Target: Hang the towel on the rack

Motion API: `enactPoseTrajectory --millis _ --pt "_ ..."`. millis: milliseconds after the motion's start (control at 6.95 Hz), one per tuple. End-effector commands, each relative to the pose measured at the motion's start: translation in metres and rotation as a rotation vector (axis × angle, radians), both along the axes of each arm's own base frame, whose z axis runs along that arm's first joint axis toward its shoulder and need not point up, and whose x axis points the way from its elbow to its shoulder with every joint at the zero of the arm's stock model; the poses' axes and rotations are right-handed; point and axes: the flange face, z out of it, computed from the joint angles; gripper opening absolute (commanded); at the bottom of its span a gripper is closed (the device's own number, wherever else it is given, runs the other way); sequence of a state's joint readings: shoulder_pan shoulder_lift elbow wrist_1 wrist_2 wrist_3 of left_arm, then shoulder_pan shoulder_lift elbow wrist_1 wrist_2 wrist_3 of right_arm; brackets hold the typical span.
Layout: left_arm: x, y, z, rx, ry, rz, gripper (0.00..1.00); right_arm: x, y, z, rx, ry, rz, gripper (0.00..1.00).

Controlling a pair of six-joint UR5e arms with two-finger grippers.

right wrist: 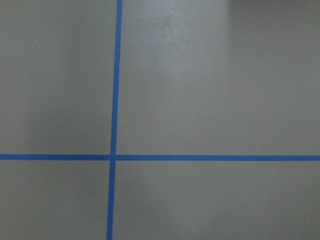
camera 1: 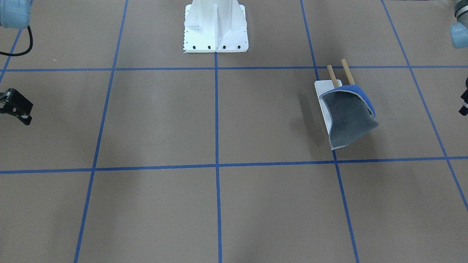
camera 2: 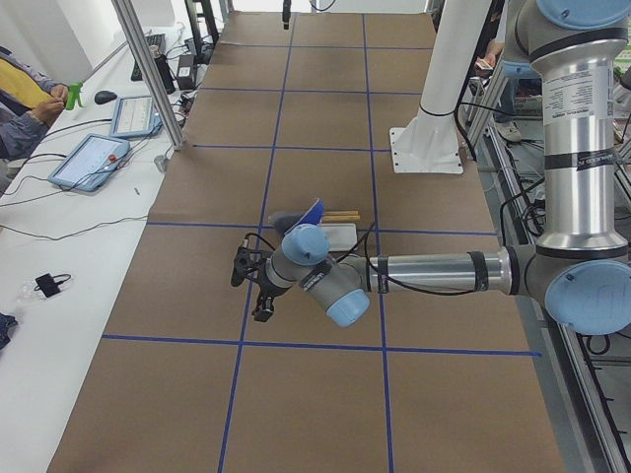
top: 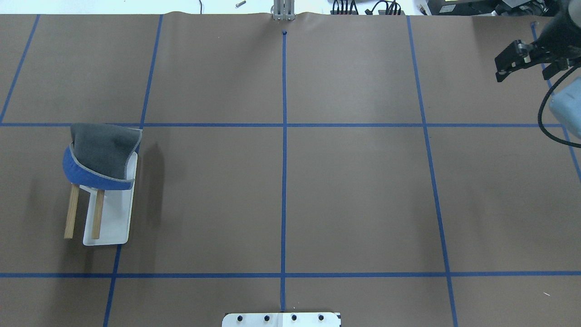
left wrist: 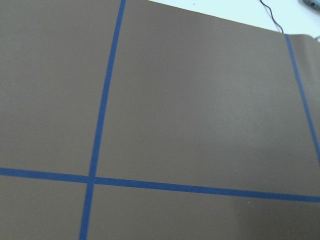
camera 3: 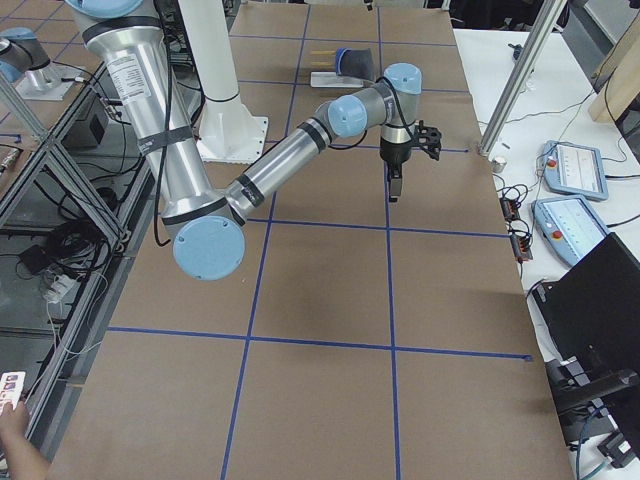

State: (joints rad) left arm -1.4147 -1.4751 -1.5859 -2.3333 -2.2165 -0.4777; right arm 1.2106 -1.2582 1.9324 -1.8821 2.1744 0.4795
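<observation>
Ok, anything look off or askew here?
The towel is on the rack, but it is bunched over the far tips of the rods and hangs skewed, with one corner jutting out. Nothing else stands out.

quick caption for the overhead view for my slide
Towel draped grey side up over the far end of the two-rod rack, right gripper away at the far right corner

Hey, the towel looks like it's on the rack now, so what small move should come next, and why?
Probably just park both arms. The towel already drapes over the two rods of the rack, and the right gripper and the left gripper are both well away from it.
</observation>
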Motion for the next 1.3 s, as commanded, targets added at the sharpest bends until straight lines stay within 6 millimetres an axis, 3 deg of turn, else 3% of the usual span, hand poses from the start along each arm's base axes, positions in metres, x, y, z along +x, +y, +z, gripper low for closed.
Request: enactPoseTrajectory --millis 0,144,432,576,864,1008,1152 --pt "-0.039 -0.036 -0.018 -0.066 -0.013 0.113 0.98 0.05 0.006 0.066 -0.005 0.006 -0.092 1.0" --pt "-0.044 -0.04 -0.024 -0.118 0.029 0.121 0.98 0.064 0.015 0.104 -0.025 -0.006 -0.145 1.0" --pt "-0.046 -0.037 -0.017 -0.072 -0.029 0.237 0.98 0.079 0.027 0.159 -0.032 0.004 -0.248 1.0" --pt "-0.06 -0.03 -0.031 -0.11 -0.038 0.253 0.98 0.085 0.028 0.176 -0.048 -0.016 -0.264 1.0" --pt "-0.062 -0.012 -0.063 -0.253 -0.015 0.255 0.98 0.102 0.031 0.217 -0.069 -0.093 -0.292 1.0" --pt "-0.062 -0.006 -0.068 -0.254 -0.016 0.254 0.98 0.104 0.04 0.232 -0.055 -0.097 -0.289 1.0" --pt "-0.061 0.001 -0.057 -0.253 -0.026 0.273 0.98 0.105 0.042 0.236 -0.04 -0.099 -0.285 1.0"
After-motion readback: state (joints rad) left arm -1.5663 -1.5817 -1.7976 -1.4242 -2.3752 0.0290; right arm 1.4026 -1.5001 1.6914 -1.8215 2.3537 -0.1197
